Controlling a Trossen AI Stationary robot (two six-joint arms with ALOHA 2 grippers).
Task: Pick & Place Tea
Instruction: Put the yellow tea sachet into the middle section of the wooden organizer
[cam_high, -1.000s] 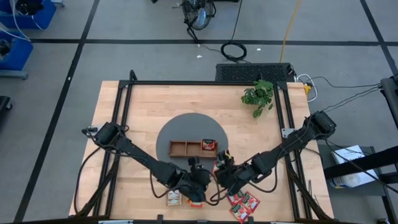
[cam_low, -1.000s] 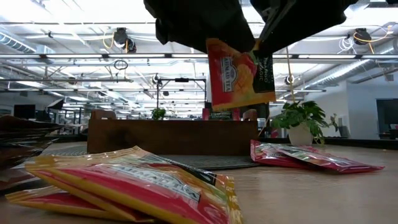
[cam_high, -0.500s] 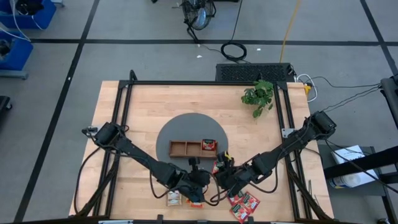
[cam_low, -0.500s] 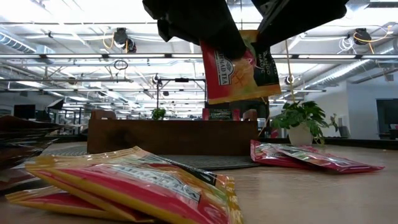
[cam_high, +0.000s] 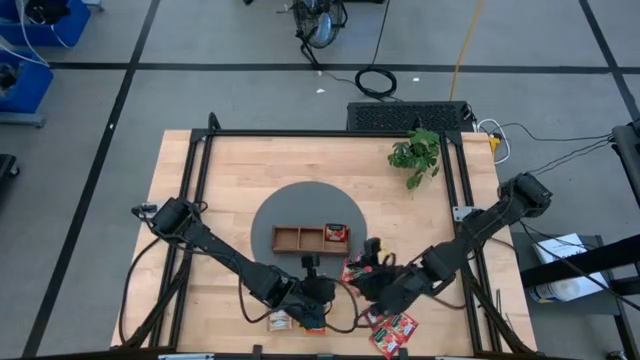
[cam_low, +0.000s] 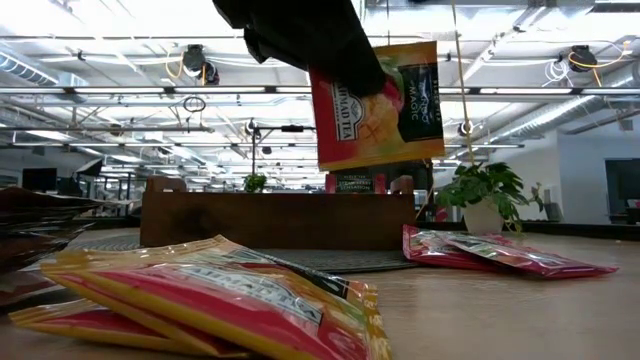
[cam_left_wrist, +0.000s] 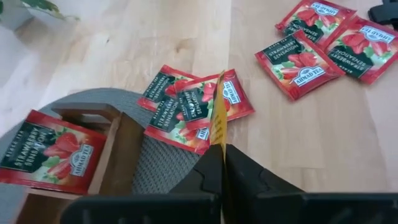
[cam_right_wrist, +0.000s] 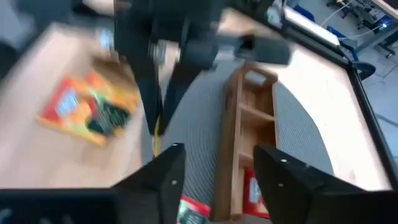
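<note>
My left gripper (cam_low: 340, 60) is shut on an orange tea sachet (cam_low: 380, 105) that hangs above the table, in front of the long wooden tray (cam_high: 310, 237). The tray stands on a round grey mat (cam_high: 300, 205). A red sachet (cam_left_wrist: 46, 152) lies in the tray's right end compartment. My right gripper (cam_right_wrist: 214, 168) stands open just to the table's right of the left gripper (cam_high: 320, 292), with nothing between its fingers. In the left wrist view the orange sachet (cam_left_wrist: 219, 118) shows edge-on. My left gripper pinches the orange sachet between its two fingers at its upper edge, near one top corner (cam_low: 345, 80). The fingers slant down from the table's left. The sachet hangs below them, slightly tilted and clear of the table.
Red sachets (cam_left_wrist: 193, 106) lie half on the mat beside the tray, and more red ones (cam_left_wrist: 311, 43) lie on the wood to the right. Orange sachets (cam_low: 220, 290) lie near the front edge. A potted plant (cam_high: 415, 152) stands at the far right.
The orange sachet has passed from my right gripper to my left. The left gripper shut on it, then the right one let go and rose out of the low view. The sachet has risen a little and tilted.
</note>
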